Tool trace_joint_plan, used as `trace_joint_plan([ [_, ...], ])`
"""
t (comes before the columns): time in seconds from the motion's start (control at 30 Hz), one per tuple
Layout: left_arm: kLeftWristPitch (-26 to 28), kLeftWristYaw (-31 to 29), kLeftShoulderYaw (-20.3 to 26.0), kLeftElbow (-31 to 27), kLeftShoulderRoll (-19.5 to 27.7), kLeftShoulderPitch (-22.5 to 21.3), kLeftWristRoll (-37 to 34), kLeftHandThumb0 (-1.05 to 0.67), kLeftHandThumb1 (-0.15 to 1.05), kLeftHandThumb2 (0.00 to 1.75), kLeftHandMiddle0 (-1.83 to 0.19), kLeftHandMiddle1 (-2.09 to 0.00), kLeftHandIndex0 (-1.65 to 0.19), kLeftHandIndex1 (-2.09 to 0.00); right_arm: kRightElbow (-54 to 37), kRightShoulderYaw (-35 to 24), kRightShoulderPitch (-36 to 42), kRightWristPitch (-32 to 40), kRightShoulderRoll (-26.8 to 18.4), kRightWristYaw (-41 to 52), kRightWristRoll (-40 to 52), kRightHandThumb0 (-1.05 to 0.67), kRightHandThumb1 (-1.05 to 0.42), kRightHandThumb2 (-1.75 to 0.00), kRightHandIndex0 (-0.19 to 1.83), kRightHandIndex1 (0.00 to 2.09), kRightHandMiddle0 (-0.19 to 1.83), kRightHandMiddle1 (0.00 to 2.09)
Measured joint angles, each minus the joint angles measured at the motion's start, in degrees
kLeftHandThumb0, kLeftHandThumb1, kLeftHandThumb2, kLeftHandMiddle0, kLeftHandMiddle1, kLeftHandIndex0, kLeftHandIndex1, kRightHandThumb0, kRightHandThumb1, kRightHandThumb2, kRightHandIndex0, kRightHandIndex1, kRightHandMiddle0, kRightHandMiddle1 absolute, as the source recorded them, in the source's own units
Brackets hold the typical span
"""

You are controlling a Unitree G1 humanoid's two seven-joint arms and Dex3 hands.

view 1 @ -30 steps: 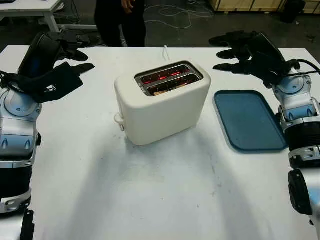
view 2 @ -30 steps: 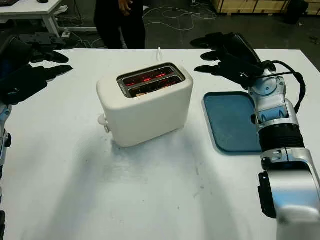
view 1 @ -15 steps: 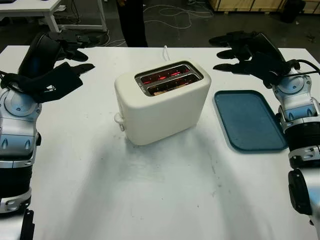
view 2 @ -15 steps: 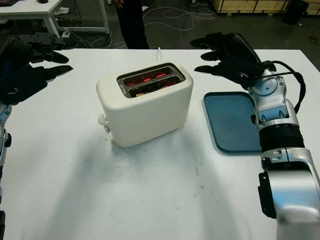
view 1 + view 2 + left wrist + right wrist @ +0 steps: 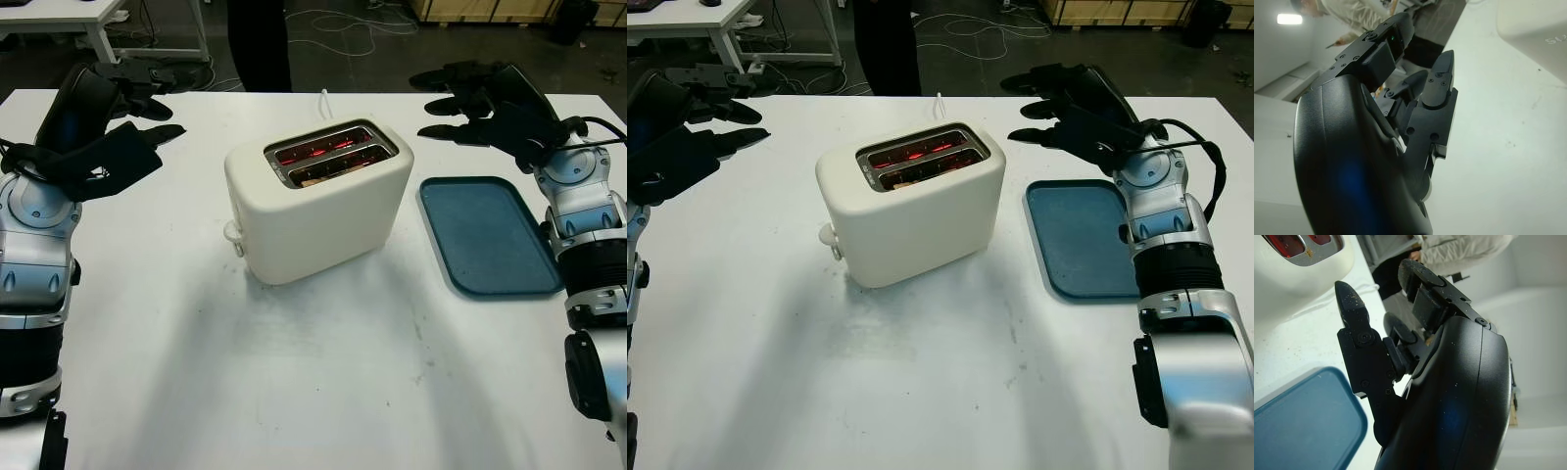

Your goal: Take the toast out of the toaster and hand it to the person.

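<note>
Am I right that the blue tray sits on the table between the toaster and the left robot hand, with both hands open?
Not quite: the blue tray sits between the toaster and the right robot hand, as the left eye view shows. Both hands are open; the left robot hand is across the table.

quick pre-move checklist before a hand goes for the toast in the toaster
1. Toast popped up from the cream two-slot toaster: not ok, it sits low in the near slot.
2. Heating off: not ok, the slots glow red.
3. Left hand free: ok, open, raised left of the toaster.
4. Right hand free: ok, open, above the far end of the blue plastic tray.
5. Person ready to receive: cannot tell, legs, torso and an arm at the far edge.
</note>
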Motion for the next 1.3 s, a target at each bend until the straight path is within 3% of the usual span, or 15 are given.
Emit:
trace_joint_plan([
  [0.93,-0.01,0.00,-0.02,0.05,0.00,0.00,0.10,-0.20,0.92,0.00,-0.61,-0.64,-0.81,-0.01,-0.03,0.02,-0.30,0.00,0.00,0.03,-0.03,-0.33,-0.78,0.00,0.82,0.00,0.74,0.00],
  [1.07,-0.01,0.00,-0.01,0.06,0.00,0.00,0.09,-0.18,0.92,0.00,-0.61,-0.64,-0.82,-0.01,-0.04,-0.56,-1.66,-0.02,0.02,0.40,1.33,-0.42,-0.75,0.00,0.86,0.02,0.77,0.02],
  [1.3,-0.02,0.00,0.02,0.18,0.00,0.00,-0.33,-0.17,0.91,0.00,-0.60,-0.64,-0.81,-0.01,-2.16,-1.07,-6.60,-0.68,-0.01,5.58,3.97,-0.39,-0.70,0.00,0.86,0.02,0.79,0.02],
])
